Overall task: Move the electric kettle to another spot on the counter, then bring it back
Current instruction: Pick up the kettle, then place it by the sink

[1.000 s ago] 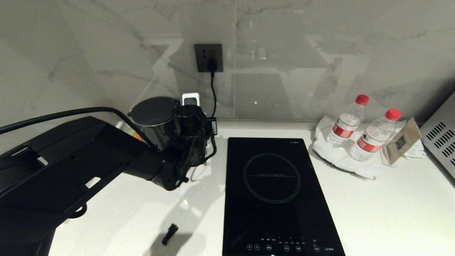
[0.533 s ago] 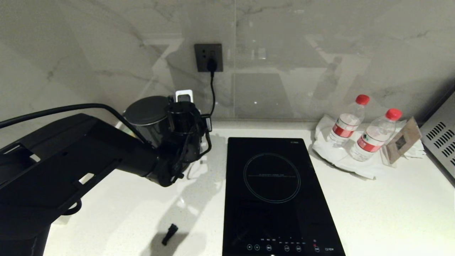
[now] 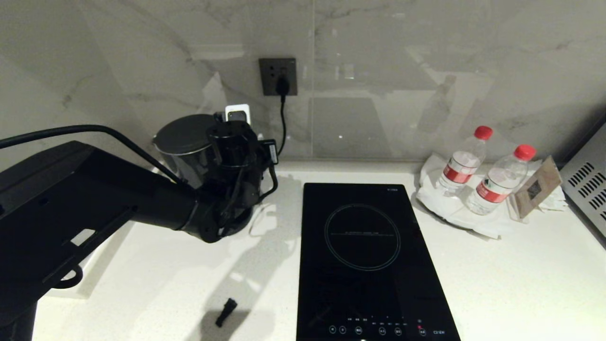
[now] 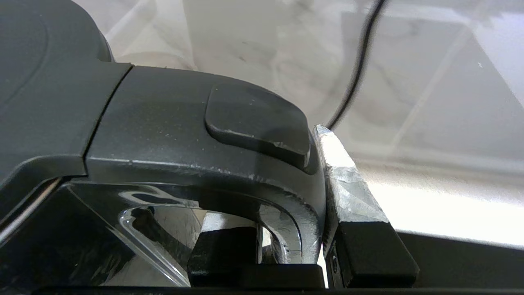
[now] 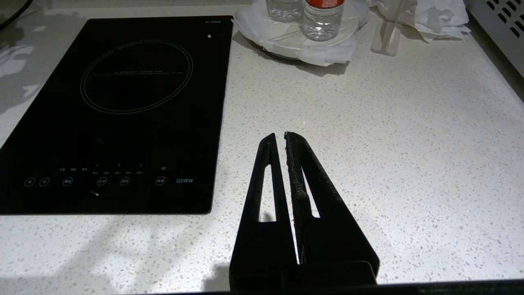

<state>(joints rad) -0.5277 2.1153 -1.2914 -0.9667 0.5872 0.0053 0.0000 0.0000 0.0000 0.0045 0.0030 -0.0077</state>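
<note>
Left end effector (image 4: 294,229) clamps electric kettle (image 3: 187,142) by marble wall (image 3: 426,71), above counter (image 3: 521,265).

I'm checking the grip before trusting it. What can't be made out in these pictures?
- Kettle bottom, head view: hidden by the left arm, so lifted or standing is unclear.
- Left end effector, wrist view: one fingertip behind the handle.
- Cooktop button labels: too small.
</note>
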